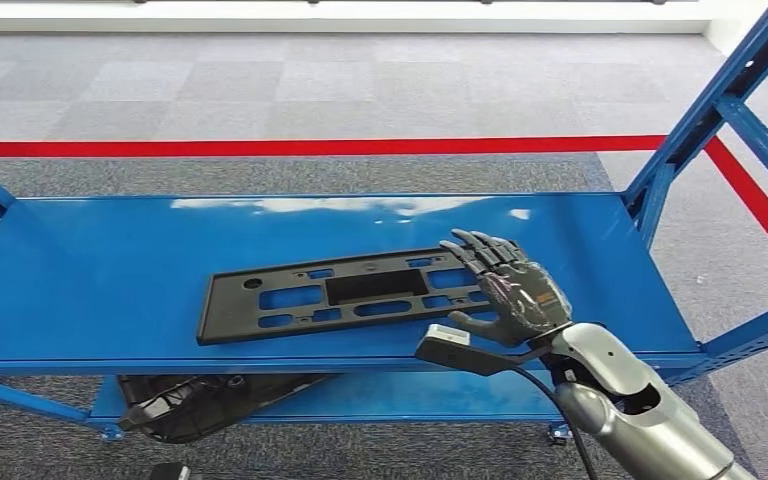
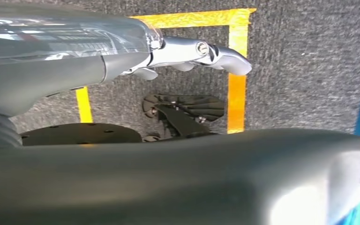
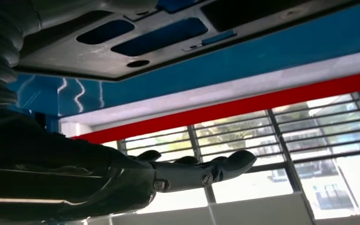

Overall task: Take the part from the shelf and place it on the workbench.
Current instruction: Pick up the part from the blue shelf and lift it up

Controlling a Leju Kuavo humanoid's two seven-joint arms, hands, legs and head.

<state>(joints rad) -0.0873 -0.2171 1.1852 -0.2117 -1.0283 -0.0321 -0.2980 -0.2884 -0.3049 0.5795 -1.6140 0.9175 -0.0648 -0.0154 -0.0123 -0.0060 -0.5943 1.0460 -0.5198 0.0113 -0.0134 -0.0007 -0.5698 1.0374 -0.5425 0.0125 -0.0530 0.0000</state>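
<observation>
The part point(image 1: 345, 292) is a long, flat, black plastic panel, roughly rectangular, pierced by several oblong cut-outs, a larger rectangular recess near its middle and a small round hole toward its left end. It lies flat on the blue shelf point(image 1: 110, 270), lengthwise along the front half, slightly skewed so its right end sits farther back than its left. Blue shelf surface shows through the openings. In the right wrist view the same panel point(image 3: 136, 44) appears close up, its top face dark with slots and a round hole.
</observation>
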